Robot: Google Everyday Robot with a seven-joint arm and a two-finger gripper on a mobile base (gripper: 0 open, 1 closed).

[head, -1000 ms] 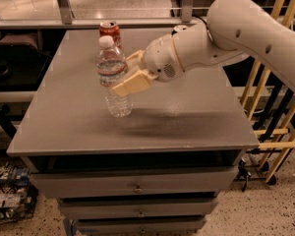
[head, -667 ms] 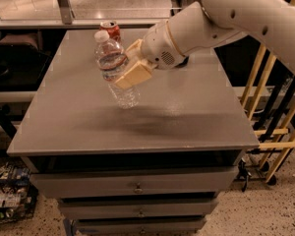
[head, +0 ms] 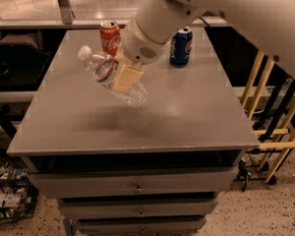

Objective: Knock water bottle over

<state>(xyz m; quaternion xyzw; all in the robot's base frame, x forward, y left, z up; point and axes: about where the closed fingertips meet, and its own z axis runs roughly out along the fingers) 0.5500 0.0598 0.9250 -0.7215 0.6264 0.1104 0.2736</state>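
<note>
The gripper [head: 124,78] clamps the bottle [head: 99,67] mid-body between its jaws; likely light, thin, slippery plastic, leaning left of them.

- Table [head: 187,107]: grey flat top, slightly glossy, on a cabinet with drawers [head: 137,186] stacked under its front edge.
- Coke can [head: 110,37]: red, upright, at the far edge, left of centre.
- Pepsi can [head: 181,46]: blue, upright, near the far edge, right of centre, well apart from the Coke can.
- Bottle [head: 102,69]: clear, white cap, tilted steeply with the cap up and to the left, over the middle-left of the top; whether its base touches the surface cannot be told.
- Gripper [head: 124,80]: above the middle-left of the top, clamped across the bottle's middle.
- Shadow [head: 123,124]: dark patch on the top, in front of the bottle.
</note>
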